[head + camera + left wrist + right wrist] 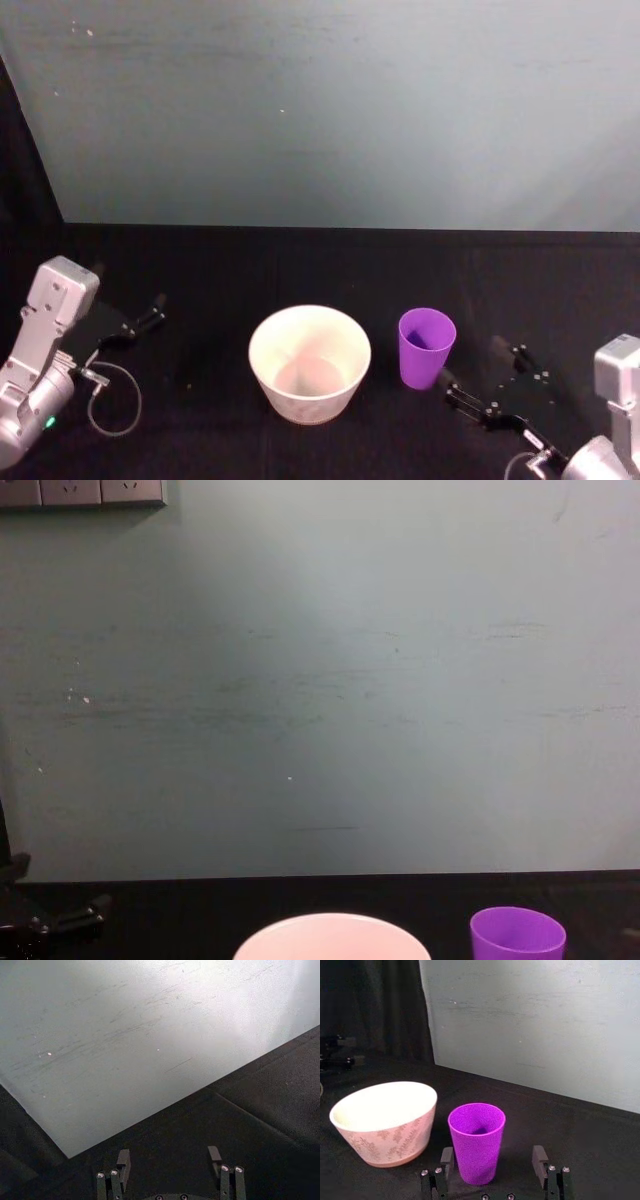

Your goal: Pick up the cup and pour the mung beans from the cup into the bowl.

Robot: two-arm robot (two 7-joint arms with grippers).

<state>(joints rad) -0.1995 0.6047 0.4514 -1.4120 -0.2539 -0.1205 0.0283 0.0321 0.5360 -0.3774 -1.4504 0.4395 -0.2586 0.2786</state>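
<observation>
The purple cup (426, 347) stands upright on the black table, just right of the pale bowl (309, 362). My right gripper (476, 366) is low at the cup's right side and open. In the right wrist view the cup (476, 1142) lines up with the gap between the two fingers (446, 1159), which do not touch it. The bowl (385, 1120) sits beside it with a leaf pattern on its wall. The mung beans are hidden; the cup's inside shows only purple shade. My left gripper (148, 318) rests open at the far left.
A grey-green wall panel (330, 110) rises behind the black table. A cable loop (115, 400) lies by the left arm. The chest view shows the bowl rim (332, 932) and the cup top (517, 932) at its lower edge, with wall sockets (80, 492) high up.
</observation>
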